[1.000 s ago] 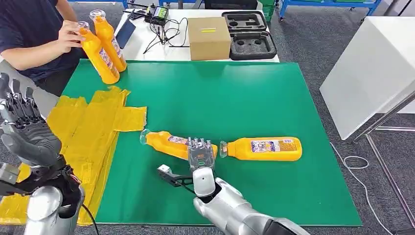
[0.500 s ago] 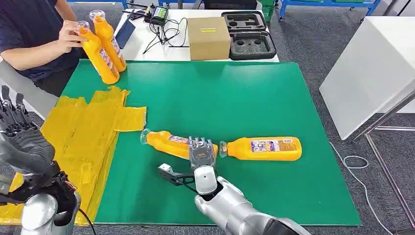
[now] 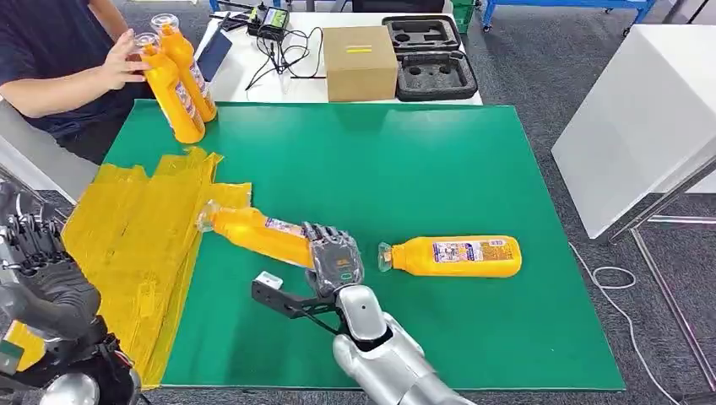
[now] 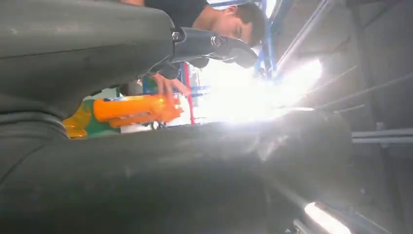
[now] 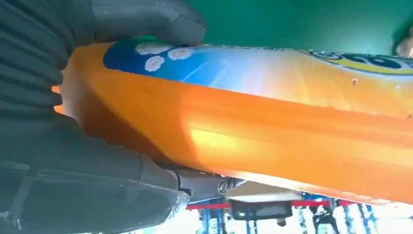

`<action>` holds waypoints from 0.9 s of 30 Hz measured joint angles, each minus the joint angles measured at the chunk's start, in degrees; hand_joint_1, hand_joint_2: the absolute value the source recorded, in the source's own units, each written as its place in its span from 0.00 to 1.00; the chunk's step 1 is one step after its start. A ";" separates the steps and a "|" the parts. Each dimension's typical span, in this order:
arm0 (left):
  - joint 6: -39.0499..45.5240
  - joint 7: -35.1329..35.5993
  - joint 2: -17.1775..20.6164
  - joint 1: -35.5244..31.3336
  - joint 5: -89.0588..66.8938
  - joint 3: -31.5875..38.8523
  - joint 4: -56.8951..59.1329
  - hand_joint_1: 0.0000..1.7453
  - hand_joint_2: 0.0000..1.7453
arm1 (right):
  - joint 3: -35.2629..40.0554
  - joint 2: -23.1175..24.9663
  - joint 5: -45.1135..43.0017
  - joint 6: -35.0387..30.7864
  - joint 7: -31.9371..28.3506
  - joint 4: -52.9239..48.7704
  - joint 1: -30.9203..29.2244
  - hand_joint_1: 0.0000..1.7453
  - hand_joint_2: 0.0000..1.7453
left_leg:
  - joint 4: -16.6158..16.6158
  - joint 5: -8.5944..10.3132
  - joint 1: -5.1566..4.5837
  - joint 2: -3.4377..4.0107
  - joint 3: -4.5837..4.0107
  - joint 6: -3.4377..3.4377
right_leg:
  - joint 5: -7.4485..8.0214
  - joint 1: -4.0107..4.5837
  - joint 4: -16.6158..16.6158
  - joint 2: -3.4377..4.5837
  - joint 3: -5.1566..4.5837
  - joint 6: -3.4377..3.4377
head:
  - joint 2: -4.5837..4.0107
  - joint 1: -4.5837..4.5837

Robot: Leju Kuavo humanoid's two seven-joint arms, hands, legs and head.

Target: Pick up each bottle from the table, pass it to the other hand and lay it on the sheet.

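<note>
Right hand [image 3: 335, 263]: fingers wrapped around the base end of an orange bottle [image 3: 257, 234]; the right wrist view shows the thumb [image 5: 146, 19] and fingers pressed to opposite sides of the bottle body [image 5: 253, 126]. The bottle is tilted, its clear-capped neck pointing toward the yellow sheet [image 3: 143, 245], the cap over the sheet's edge.

Left hand [image 3: 42, 278]: at the lower left, beside the sheet, fingers pointing up and loosely apart, nothing in them.

Second orange bottle [image 3: 456, 256]: lying on its side on the green surface [image 3: 405, 160], label up, cap pointing toward the right hand, just beside it but apart.

Two further orange bottles [image 3: 176, 74]: standing tilted against each other at the far left corner of the green surface, a person's hand [image 3: 118, 67] resting on them. The left wrist view shows them as an orange shape [image 4: 131, 108] with that hand against it.

Yellow sheet: crinkled, spread over the left part of the green surface and past its left edge; no bottle lies flat on it.

Containers on the white surface [image 3: 241, 72] beyond the green one:
- Cardboard box [image 3: 360, 62]: closed, yellow label on the lid; contents cannot be told.
- Black foam-lined case [image 3: 429, 57]: open, both halves showing moulded recesses with nothing in them.
- Dark device with tangled cables [image 3: 279, 38]: near the box, toward the person
</note>
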 measured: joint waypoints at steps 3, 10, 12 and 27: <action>-1.44 0.43 -0.24 0.39 0.81 0.37 -0.11 0.00 1.00 | -1.73 -0.04 0.94 -0.13 -1.68 -4.06 2.00 1.00 1.00 | 0.00 0.00 -0.01 -0.02 -0.04 0.00 | 0.00 -0.01 0.00 -0.01 -0.04 0.00 | 0.02 0.00; -6.64 2.25 -0.28 -0.56 4.94 -0.59 1.85 0.00 1.00 | -4.72 -1.09 1.86 -0.11 -2.12 -18.18 7.64 1.00 1.00 | 0.01 0.00 -0.03 -0.01 -0.11 0.00 | 0.00 -0.03 -0.02 -0.01 -0.15 0.00 | 0.02 0.00; -6.91 2.32 -0.28 -1.39 5.42 -1.22 2.84 0.00 1.00 | -5.23 -1.44 2.01 -0.33 -2.21 -20.60 8.77 1.00 1.00 | 0.01 0.00 -0.03 -0.01 -0.12 0.00 | 0.01 -0.03 -0.02 0.00 -0.15 0.01 | 0.02 0.00; -14.02 5.95 -0.13 -4.61 19.66 -2.91 9.13 0.00 1.00 | -4.44 -3.04 0.46 -8.48 -9.27 -31.24 12.57 1.00 1.00 | 0.01 0.00 -0.03 0.02 -0.18 0.00 | 0.01 -0.01 -0.01 0.01 -0.21 0.01 | 0.02 0.00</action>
